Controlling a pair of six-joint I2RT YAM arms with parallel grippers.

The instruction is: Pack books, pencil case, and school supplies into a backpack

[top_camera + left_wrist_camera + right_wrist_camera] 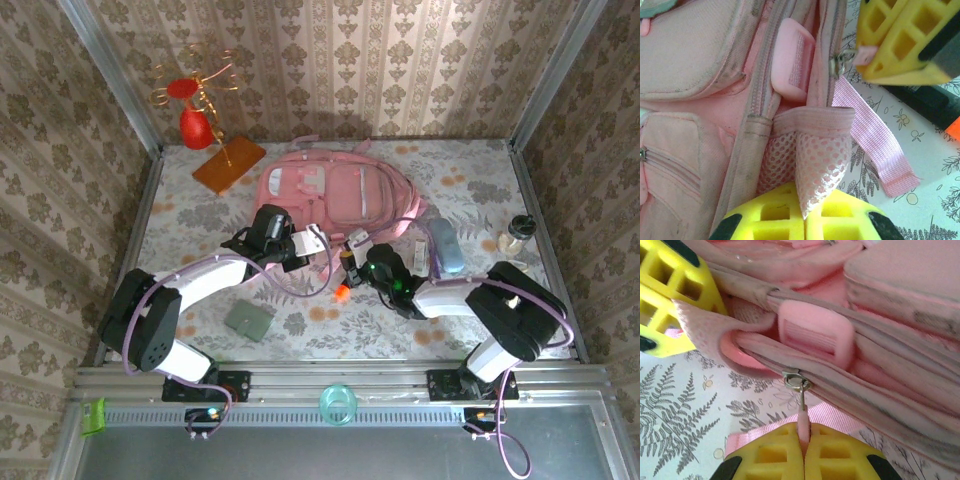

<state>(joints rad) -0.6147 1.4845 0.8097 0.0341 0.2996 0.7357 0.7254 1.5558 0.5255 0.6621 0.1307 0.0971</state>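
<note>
In the left wrist view, my left gripper (804, 217) is pinched tight on the lower tip of the mesh side pocket (815, 150), a soft, open-weave pink net with a woven band along its top. The backpack (700, 60) fills the space ahead of it, scuffed pink fabric with piped seams, and a ribbed plastic buckle (792, 60) sits tucked between two zip tracks. In the right wrist view, my right gripper (804, 452) is closed flat on the thin pink zipper pull (803, 422), which hangs from a small metal slider (795, 381). The slider lies straight ahead of my fingers, and the zip's long axis runs off to the right along the bag's edge, so I judge the pull must follow that line while my left hand anchors the bag. In the top view the backpack lies flat at mid-table with both hands at its near edge, and the orange-and-black marker (342, 291) waits just beside them on the floral table (200, 220).
</note>
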